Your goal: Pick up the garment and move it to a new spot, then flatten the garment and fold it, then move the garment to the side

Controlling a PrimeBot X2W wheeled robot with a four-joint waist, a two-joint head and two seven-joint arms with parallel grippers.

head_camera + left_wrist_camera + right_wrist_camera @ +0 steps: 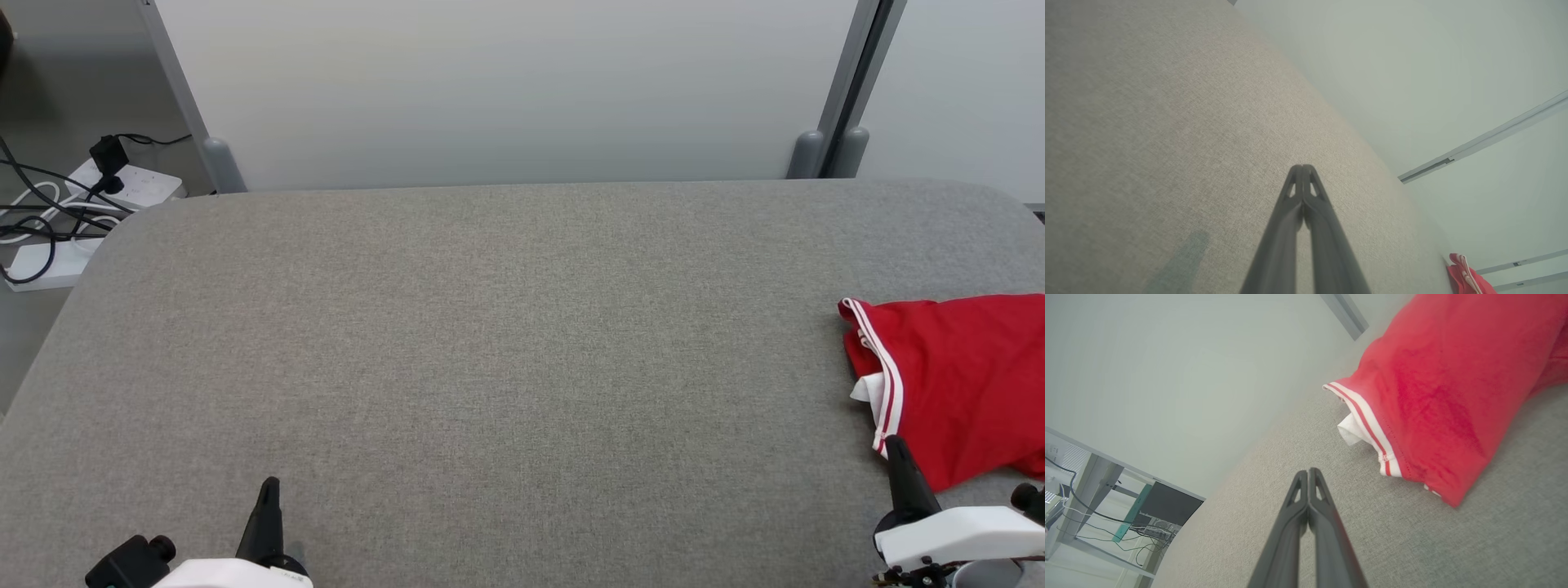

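Nearest to the robot, the left claw [269,487] is clenched, its two dark fingers pressed together and holding nothing, low over the grey fabric-covered table [522,343]. The right claw [895,447] is clenched and empty too. Its tip is near the front edge of the crumpled red garment with white striped trim [955,376], which lies at the right side of the table. Behind the table stand pale wall panels [506,90]. White power strips with black cables [122,186] lie on the floor at far left.
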